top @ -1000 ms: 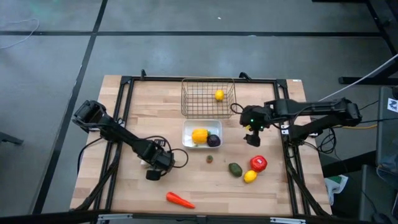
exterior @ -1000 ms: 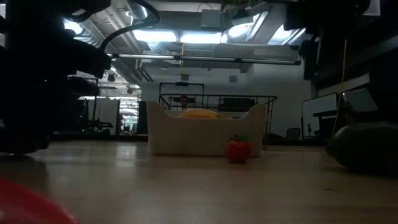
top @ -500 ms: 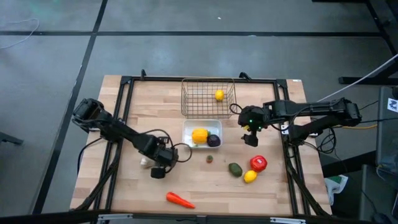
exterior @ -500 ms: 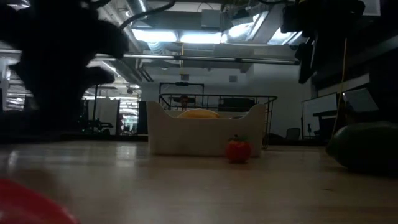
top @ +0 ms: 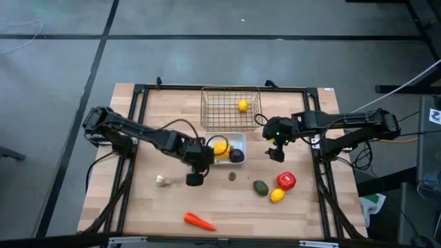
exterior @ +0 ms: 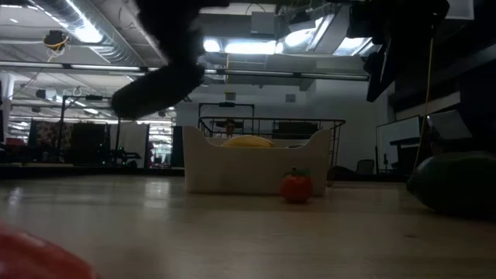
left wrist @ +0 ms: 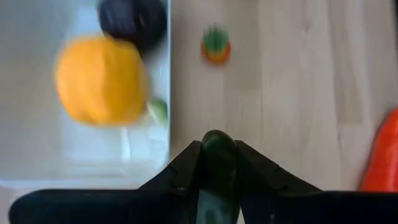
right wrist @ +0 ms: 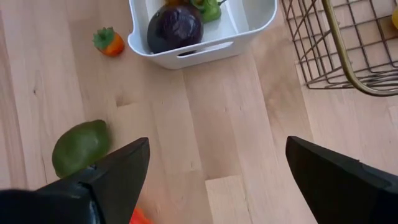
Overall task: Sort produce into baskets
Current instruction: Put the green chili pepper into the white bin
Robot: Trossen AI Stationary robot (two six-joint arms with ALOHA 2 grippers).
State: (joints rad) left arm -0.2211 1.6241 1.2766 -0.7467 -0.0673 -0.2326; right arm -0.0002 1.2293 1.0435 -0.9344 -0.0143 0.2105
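Observation:
My left gripper (top: 195, 177) hangs above the table by the white tray's (top: 209, 159) near left corner, shut on a small dark green vegetable (left wrist: 217, 142). My right gripper (top: 279, 153) is open and empty, in the air to the right of the tray. The tray holds a yellow-orange pepper (top: 220, 149), a purple ball (top: 236, 156) and a small green pepper (right wrist: 208, 7). A lemon (top: 242, 105) lies in the wire basket (top: 209, 110). On the table lie a garlic (top: 161, 180), a carrot (top: 198, 220), a small red fruit (top: 233, 176), an avocado (top: 260, 187), a tomato (top: 286, 181) and a lemon (top: 277, 195). My left gripper pinches the dark green vegetable between its two fingers (left wrist: 186, 168), with its rounded end (left wrist: 217, 137) showing past the fingertips. The fingers come from above, pointing down. In the low view the gripper (exterior: 159, 85) is well above the table, so the vegetable is lifted clear.
The black frame rails (top: 138, 124) run along the table's left, right and far sides. Bare wood lies between the garlic and the small red fruit, and along the near edge to the right of the carrot.
My left gripper has gone up and toward the table's right and far side, from beside the garlic to the white tray's near left corner. The garlic has stayed where it was. My right gripper has kept still.

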